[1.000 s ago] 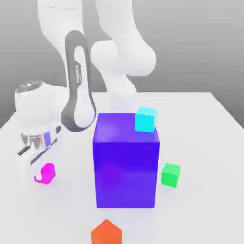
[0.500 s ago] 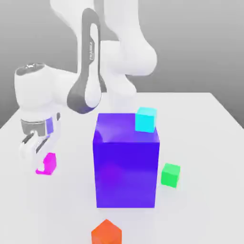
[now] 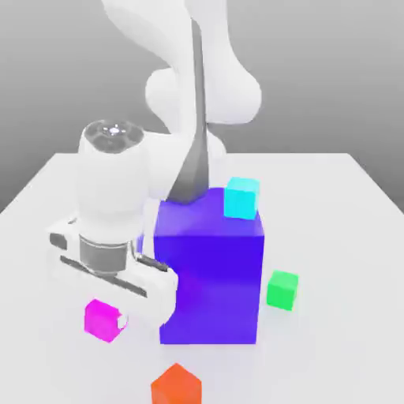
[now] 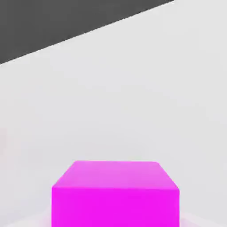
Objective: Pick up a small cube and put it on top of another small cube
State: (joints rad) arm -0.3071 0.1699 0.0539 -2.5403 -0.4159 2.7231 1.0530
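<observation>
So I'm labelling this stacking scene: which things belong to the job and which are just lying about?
Job:
- magenta cube, at the gripper
- a second small cube to stack on; which one is meant I cannot tell

Lying about, unless one is the target:
- big purple block
- cyan cube on it
- green cube
- orange cube

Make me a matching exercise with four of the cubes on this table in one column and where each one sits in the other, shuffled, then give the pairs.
Things:
1. small cyan cube
2. small green cube
3. small orange-red cube
4. small magenta-pink cube

Places:
A. on the white table, nearest the camera, in front of the big purple block
B. at the pincer, on the exterior view's left of the big block
C. on top of the big block, at its far corner
D. on the table, on the exterior view's right of the big block

Pairs: 1-C, 2-D, 3-A, 4-B
</observation>
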